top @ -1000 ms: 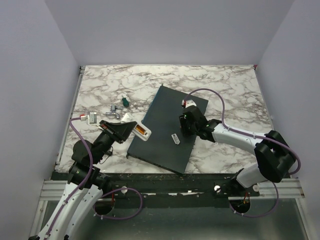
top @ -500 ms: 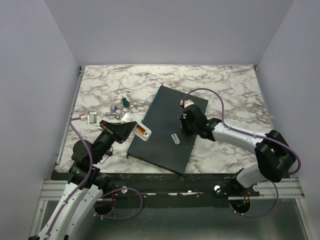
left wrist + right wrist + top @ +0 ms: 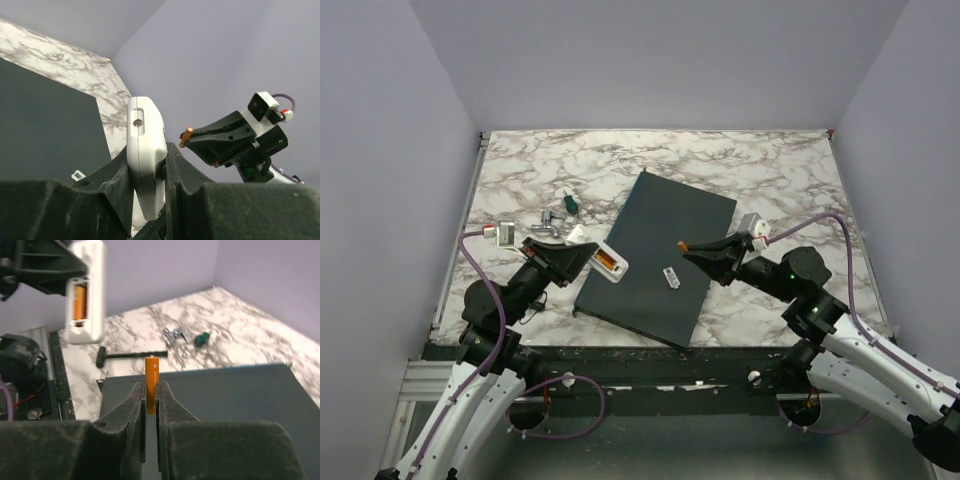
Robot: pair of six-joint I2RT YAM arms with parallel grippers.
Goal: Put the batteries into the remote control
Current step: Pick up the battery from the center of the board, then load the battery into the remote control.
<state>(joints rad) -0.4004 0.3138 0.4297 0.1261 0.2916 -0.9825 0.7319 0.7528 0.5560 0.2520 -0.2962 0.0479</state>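
The white remote control [image 3: 607, 263] is held off the table, my left gripper [image 3: 584, 256] shut on it above its lower end, and its open back bay faces right. One orange battery [image 3: 80, 302] lies in the bay of the remote control [image 3: 87, 295]. In the left wrist view the remote control [image 3: 145, 150] stands upright between the fingers of my left gripper [image 3: 148, 172]. My right gripper [image 3: 694, 251] is shut on a second battery [image 3: 683, 245], which stands upright across the fingertips a short way off from the remote. In the right wrist view that battery [image 3: 152, 377] sticks up out of my right gripper [image 3: 151, 392].
A large dark grey slab [image 3: 665, 225] lies tilted mid-table, with a small white-grey piece [image 3: 670, 277] on its near part. A green-capped part [image 3: 570, 205] and a metal piece [image 3: 548, 222] lie behind the left gripper. A black T-handled tool [image 3: 130, 355] lies left of the slab.
My right gripper has shut on a battery at the slab and lifted it, turning to point left. The left gripper with the remote has moved slightly right.
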